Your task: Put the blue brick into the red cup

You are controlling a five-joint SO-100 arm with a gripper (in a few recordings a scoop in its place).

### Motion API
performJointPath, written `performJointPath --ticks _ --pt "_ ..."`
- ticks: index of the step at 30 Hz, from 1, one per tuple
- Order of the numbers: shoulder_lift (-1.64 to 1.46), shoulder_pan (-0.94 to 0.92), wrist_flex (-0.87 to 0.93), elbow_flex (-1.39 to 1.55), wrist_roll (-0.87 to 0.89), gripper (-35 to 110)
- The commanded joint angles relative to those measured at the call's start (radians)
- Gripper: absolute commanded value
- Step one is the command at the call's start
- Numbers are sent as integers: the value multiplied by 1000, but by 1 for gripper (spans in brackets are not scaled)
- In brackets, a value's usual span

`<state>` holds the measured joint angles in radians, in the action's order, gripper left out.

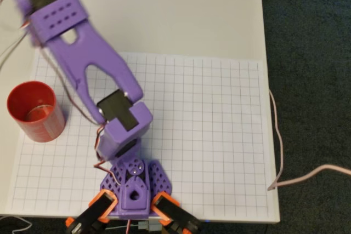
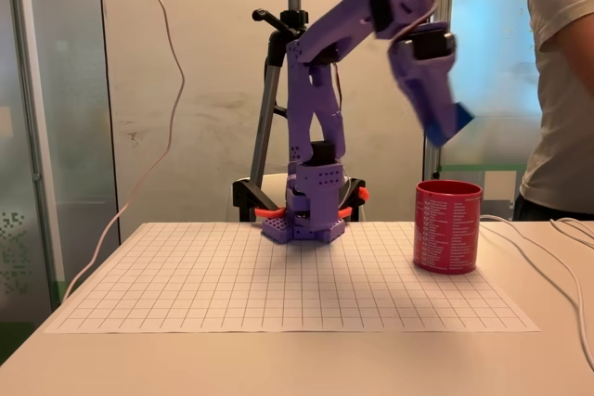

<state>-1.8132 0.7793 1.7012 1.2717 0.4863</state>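
The red cup [image 2: 447, 226] stands upright on the grid mat at the right of the fixed view; in the overhead view the red cup [image 1: 33, 110] is at the mat's left edge, and its pale inside bottom shows with nothing in it. My purple arm is raised high. The gripper [image 2: 453, 127] points down and to the right, well above the cup's rim and blurred by motion. A small bit of the blue brick [image 2: 461, 119] shows at the fingertips, so the gripper appears shut on it. In the overhead view the arm's wrist link [image 1: 55, 12] covers the gripper and the brick.
A person [image 2: 561, 81] stands at the right behind the table. Pale cables [image 2: 548, 248] run over the table's right side, and one cable [image 1: 279, 135] hangs by the left edge. A tripod [image 2: 278, 90] stands behind the arm's base [image 1: 131, 187]. The white grid mat [image 1: 208, 135] covers the table.
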Motion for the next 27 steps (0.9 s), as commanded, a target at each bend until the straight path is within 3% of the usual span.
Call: performJointPath --ticks 1,5,11,27 --pt "-97 207 14 9 54 0" --pt "-161 374 14 143 126 0" --pt "-218 471 0 313 189 0" --pt "-290 354 -83 434 104 0"
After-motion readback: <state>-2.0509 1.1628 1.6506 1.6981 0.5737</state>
